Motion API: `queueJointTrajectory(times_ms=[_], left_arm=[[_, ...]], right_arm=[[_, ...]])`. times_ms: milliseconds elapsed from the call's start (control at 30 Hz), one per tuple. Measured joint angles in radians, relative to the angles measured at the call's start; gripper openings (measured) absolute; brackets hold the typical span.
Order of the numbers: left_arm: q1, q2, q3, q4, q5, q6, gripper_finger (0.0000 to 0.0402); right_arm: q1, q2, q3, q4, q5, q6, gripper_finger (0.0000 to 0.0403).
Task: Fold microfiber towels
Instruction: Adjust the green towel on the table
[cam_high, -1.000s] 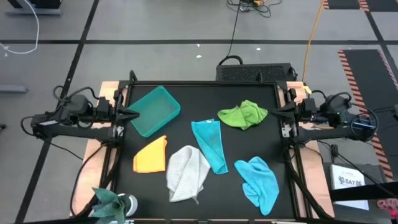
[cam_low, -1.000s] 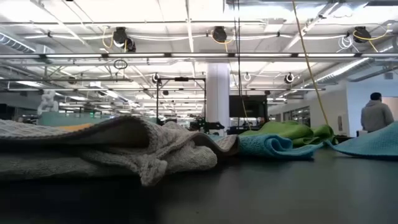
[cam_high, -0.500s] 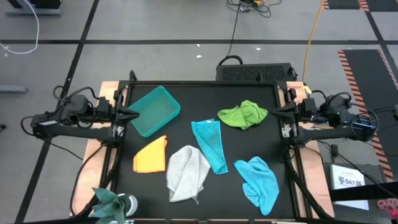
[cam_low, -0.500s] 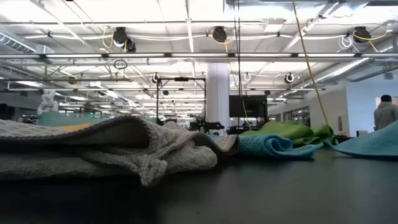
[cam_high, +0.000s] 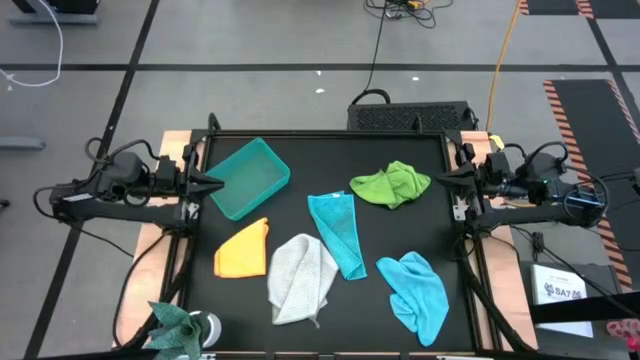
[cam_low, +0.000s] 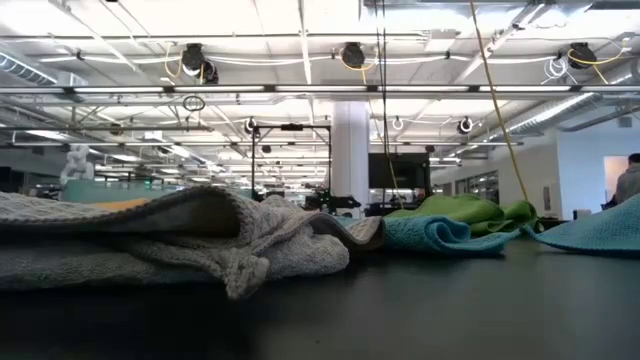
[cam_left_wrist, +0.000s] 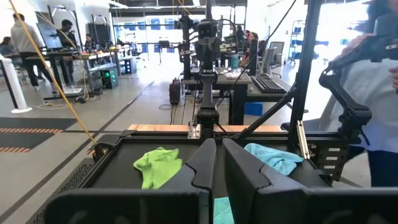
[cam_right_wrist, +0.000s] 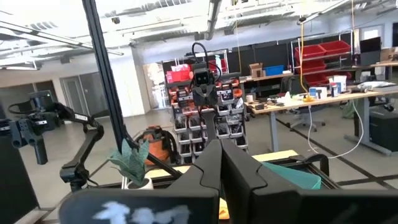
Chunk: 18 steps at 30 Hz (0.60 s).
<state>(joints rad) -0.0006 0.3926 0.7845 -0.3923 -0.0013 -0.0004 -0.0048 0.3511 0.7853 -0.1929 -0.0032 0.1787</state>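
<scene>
grey towel (cam_high: 300, 278): nearest, front centre, long axis running front to back, tilted slightly right; loose bunching may drag.
light blue towel (cam_high: 417, 290): front right, crumpled; corners hard to find.
orange-yellow towel (cam_high: 243, 250): front left.
teal towel (cam_high: 338, 232): centre, long axis front-back, overlaps grey edge; may lift both.
lime green towel (cam_high: 391, 184): far right, wadded.
left gripper (cam_high: 215, 184): left edge, jaws nearly together, holding nothing.
right gripper (cam_high: 440, 180): right edge, closed, empty.
</scene>
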Motion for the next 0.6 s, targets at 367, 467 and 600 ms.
queueJointTrajectory(times_ms=[367,467,600], left_arm=[[0.000,0.000,0.000,0.000,0.000,0.000,0.0033],[0.000,0.000,0.000,0.000,0.000,0.000,0.0033],[0.000,0.000,0.000,0.000,0.000,0.000,0.0033]], right_arm=[[0.000,0.000,0.000,0.001,-0.001,0.024,0.0000],[0.000,0.001,0.000,0.001,-0.001,0.056,0.0000],[0.000,0.001,0.000,0.001,-0.001,0.070,0.0000]])
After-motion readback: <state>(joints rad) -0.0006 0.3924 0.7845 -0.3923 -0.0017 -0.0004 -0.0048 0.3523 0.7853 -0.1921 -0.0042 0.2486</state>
